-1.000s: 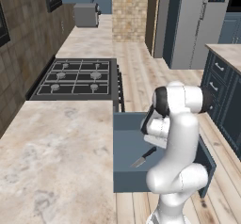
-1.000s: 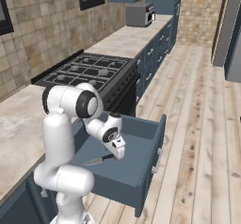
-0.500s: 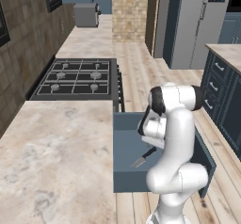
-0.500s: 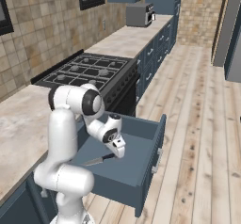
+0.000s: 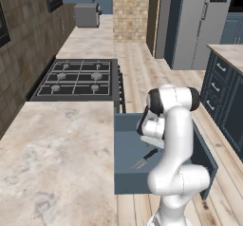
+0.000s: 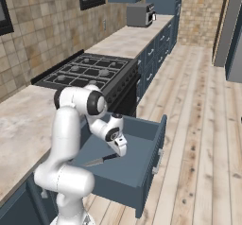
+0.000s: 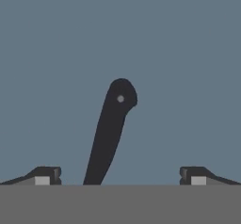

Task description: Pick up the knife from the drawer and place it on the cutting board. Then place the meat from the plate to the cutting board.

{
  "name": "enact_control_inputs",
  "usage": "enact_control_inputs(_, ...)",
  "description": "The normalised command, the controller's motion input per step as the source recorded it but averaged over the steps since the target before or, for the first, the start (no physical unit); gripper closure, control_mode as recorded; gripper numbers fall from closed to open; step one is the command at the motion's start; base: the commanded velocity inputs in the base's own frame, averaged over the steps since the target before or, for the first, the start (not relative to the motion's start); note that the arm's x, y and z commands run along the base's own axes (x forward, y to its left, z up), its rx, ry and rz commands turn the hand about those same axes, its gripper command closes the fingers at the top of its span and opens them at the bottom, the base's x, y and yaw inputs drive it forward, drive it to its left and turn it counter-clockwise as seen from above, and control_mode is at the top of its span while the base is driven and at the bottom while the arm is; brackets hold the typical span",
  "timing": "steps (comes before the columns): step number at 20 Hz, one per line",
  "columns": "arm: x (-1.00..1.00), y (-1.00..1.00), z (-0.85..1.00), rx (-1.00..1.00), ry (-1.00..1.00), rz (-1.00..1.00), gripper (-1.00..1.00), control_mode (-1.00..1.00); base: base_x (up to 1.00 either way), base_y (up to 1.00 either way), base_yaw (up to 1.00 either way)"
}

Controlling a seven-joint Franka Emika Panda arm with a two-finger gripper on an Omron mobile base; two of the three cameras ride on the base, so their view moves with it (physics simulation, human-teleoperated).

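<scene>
Knife [image 7: 112,133] handle cut off between pincer [image 7: 120,176] fingertips.

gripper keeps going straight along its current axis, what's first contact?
Most likely the knife: its black handle lies centred between the open gripper's fingertips, on the drawer floor. Depth to it is unclear; beyond the handle, only drawer floor.

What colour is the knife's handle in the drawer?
Black. The knife handle shows best in the hand view, lying on the slate-blue drawer floor.
</scene>
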Motion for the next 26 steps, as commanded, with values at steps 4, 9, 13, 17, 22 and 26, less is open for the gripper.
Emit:
enact_control_inputs(4,0.23,0.00,-0.37,0.00,0.00,-0.01,-1.00,-1.00,0.00,0.00,0.00)
enact_control_inputs(9,0.06,0.00,-0.45,0.00,0.01,-0.02,-1.00,-1.00,0.00,0.00,0.00)
enact_control_inputs(13,0.02,0.00,-0.41,0.00,0.01,-0.01,-1.00,-1.00,0.00,0.00,0.00)
enact_control_inputs(17,0.19,0.03,-0.34,0.00,0.00,-0.01,-1.00,-1.00,0.00,0.00,0.00)
enact_control_inputs(22,0.26,0.15,-0.37,0.00,0.00,0.00,-1.00,-1.00,0.00,0.00,0.00)
enact_control_inputs(26,0.13,0.02,-0.51,0.00,0.03,0.00,-1.00,-1.00,0.00,0.00,0.00)
